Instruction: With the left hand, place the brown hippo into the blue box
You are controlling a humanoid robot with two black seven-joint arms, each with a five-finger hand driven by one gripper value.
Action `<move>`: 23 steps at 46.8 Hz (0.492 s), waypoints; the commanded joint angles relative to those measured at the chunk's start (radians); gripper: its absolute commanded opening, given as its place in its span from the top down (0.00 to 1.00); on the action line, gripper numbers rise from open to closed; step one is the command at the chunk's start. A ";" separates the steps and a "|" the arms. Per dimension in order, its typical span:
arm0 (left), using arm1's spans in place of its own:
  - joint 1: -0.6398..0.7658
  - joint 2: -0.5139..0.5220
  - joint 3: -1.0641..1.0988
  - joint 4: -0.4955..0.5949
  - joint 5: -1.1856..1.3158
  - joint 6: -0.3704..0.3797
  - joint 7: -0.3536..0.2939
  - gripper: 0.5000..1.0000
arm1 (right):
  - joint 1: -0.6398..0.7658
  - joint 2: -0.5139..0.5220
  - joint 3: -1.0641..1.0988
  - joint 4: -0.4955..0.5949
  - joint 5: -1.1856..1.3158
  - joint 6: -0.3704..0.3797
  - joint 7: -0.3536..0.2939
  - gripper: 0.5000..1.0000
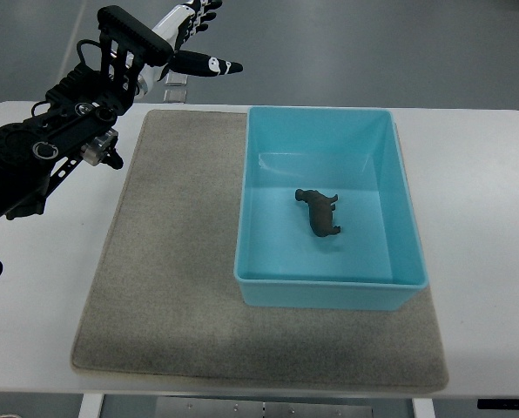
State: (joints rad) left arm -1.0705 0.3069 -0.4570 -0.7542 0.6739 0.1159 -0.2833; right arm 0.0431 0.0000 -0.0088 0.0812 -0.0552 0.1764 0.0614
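From my remote seat I look steeply down on a white bench (477,200). A grey mat (172,261) covers most of its middle. A blue box (329,296) sits on the right half of the mat, open at the top, its long sides running from 12 to 6 o'clock.

The brown hippo (319,211) lies inside the blue box, on the box floor near its centre, a little toward 9 o'clock. Its head points toward about 10 o'clock and its legs stick out toward 3 o'clock, so it looks tipped on its side. It touches none of the box walls.

My left robot hand (194,39) is at the top left of the view, at roughly 11 o'clock from the box and well apart from it. It hangs over the far edge of the bench, beyond the mat. Its fingers are spread loosely and hold nothing; one black and white finger (209,64) points toward 3 o'clock. The black left arm (59,131) enters from the left edge and slants up toward 1 o'clock, crossing the bench just beside the mat's left edge.

A small pale object (176,87) sits at the far edge of the bench below the hand; I cannot tell what it is.
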 commanded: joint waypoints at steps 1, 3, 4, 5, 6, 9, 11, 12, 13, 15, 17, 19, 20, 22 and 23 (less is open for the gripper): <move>0.000 -0.002 0.001 0.018 -0.120 -0.004 0.006 0.01 | 0.000 0.000 0.001 0.000 0.000 0.000 0.000 0.13; 0.000 -0.003 0.001 0.026 -0.174 -0.007 0.009 0.01 | 0.000 0.000 0.001 0.000 0.000 0.000 0.000 0.13; 0.000 -0.003 0.001 0.030 -0.195 -0.007 0.009 0.01 | 0.000 0.000 0.000 0.000 0.000 0.000 0.000 0.13; 0.000 -0.003 0.003 0.033 -0.217 -0.008 0.009 0.01 | 0.000 0.000 0.000 0.000 0.000 0.000 0.000 0.13; 0.000 -0.003 0.001 0.038 -0.232 -0.008 0.009 0.01 | 0.000 0.000 0.000 0.000 0.000 0.000 0.000 0.13; 0.000 -0.005 0.001 0.050 -0.272 -0.010 0.010 0.01 | 0.000 0.000 0.000 0.000 0.000 0.000 0.000 0.13; 0.000 -0.006 0.001 0.056 -0.296 -0.008 0.012 0.01 | 0.000 0.000 0.000 0.000 0.000 0.000 0.000 0.13; 0.000 -0.006 0.001 0.059 -0.310 -0.008 0.013 0.01 | 0.000 0.000 0.000 0.000 0.000 0.000 0.000 0.13; 0.001 -0.006 0.001 0.062 -0.326 -0.008 0.016 0.01 | 0.000 0.000 0.001 0.000 0.000 0.000 0.000 0.13; 0.001 -0.008 0.001 0.068 -0.362 -0.010 0.032 0.01 | 0.000 0.000 0.000 0.000 0.000 0.000 0.000 0.13; 0.003 -0.009 0.001 0.076 -0.405 -0.010 0.053 0.01 | 0.000 0.000 0.000 0.000 0.000 0.000 0.000 0.13; 0.003 -0.009 0.001 0.082 -0.450 -0.012 0.076 0.01 | 0.000 0.000 0.000 0.000 0.000 0.000 0.000 0.13; 0.003 -0.009 0.001 0.085 -0.471 -0.013 0.085 0.01 | 0.000 0.000 0.000 0.000 0.000 0.000 0.000 0.13; 0.003 -0.009 0.001 0.091 -0.513 -0.021 0.098 0.01 | 0.000 0.000 0.000 0.000 0.000 0.000 0.000 0.13; 0.003 -0.009 0.001 0.095 -0.531 -0.027 0.101 0.01 | 0.000 0.000 0.000 0.000 0.000 0.000 0.000 0.13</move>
State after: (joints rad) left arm -1.0683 0.2976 -0.4555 -0.6691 0.2057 0.1034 -0.2001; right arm 0.0429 0.0000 -0.0090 0.0814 -0.0552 0.1764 0.0614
